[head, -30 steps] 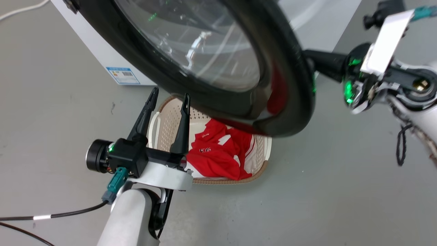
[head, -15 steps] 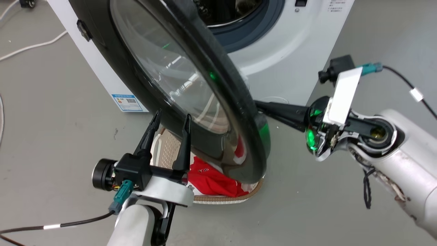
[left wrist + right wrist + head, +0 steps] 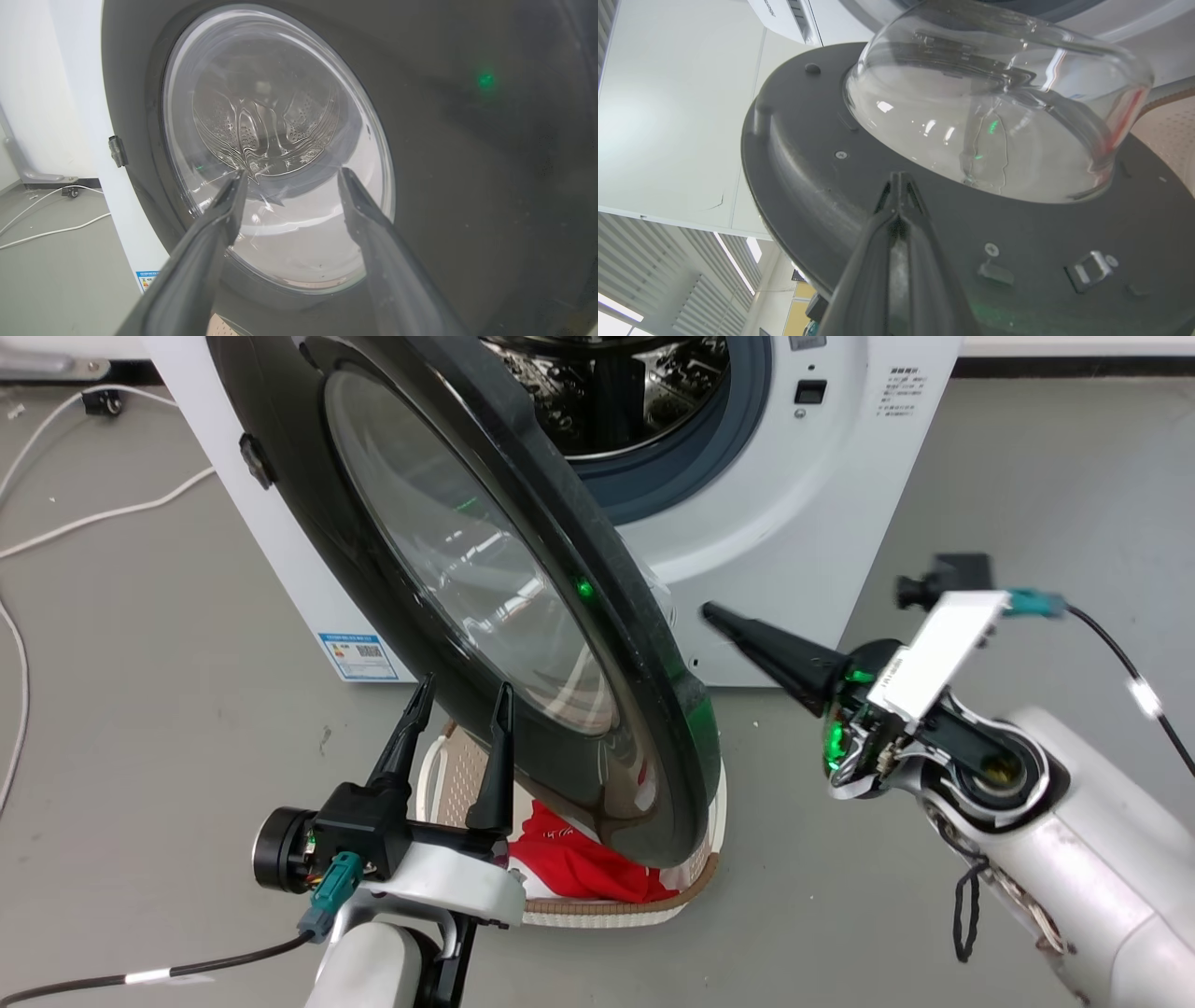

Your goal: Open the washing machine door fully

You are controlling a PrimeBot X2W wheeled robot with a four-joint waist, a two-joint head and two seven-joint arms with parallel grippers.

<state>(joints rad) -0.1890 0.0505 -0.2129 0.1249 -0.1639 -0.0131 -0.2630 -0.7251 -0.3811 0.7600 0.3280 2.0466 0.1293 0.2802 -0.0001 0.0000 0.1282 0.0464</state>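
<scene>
Head view: the white washing machine (image 3: 812, 523) stands with its drum exposed. The washing machine door (image 3: 467, 579) is partly open, swung out over a cream basket (image 3: 607, 907) with red cloth (image 3: 569, 859). The left gripper (image 3: 464, 689), fingers apart and empty, faces the door's outer glass. The right gripper (image 3: 714, 613), fingers together, points at the door's inner side, just beside it.

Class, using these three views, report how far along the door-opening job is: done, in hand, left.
Done: the washing machine door is unlatched and swung clear of the washing machine, drum exposed. In hand: the right gripper, shut, points at the door's inner face, seemingly to push; the left gripper, open, sits by the outer glass. Left: the door juts out from the front, so it likely needs swinging further.
</scene>
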